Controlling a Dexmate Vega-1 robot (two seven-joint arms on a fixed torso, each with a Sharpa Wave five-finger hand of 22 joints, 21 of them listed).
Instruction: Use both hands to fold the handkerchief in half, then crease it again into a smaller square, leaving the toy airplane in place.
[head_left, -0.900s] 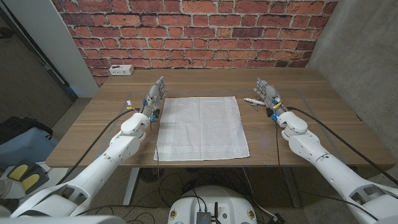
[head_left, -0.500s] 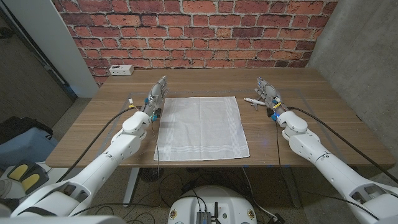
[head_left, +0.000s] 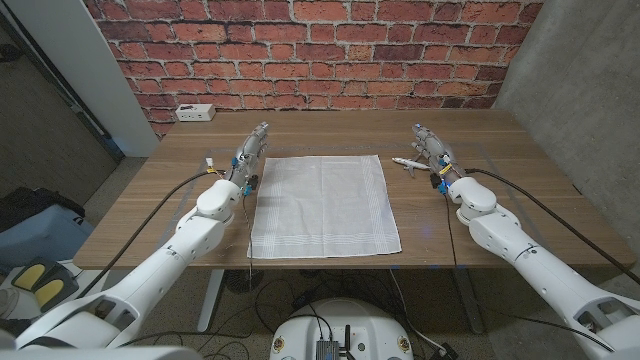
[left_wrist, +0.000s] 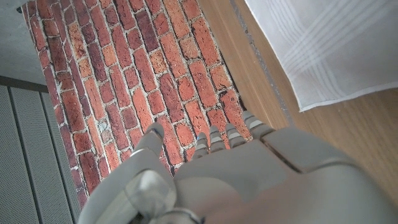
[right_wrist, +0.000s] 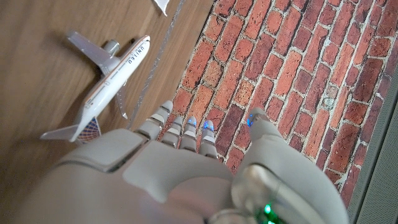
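handkerchief (head_left: 323, 205): we see it spread flat and unfolded on the table (head_left: 480, 235), nearest us, between the two hands.
left hand (head_left: 250, 153): empty, fingers straight and close together, standing just beside the cloth's far left corner, not touching it.
right hand (head_left: 430, 148): empty, fingers extended, near the toy.
toy airplane (head_left: 406, 163): just beside the cloth's far right corner, apart from it.
progress: we judge no fold begun; both folds remain.

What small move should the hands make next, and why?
Probably both hands should move inward to the handkerchief's far corners. It lies flat and unfolded; the left hand and right hand hold nothing, and the toy airplane sits close by.
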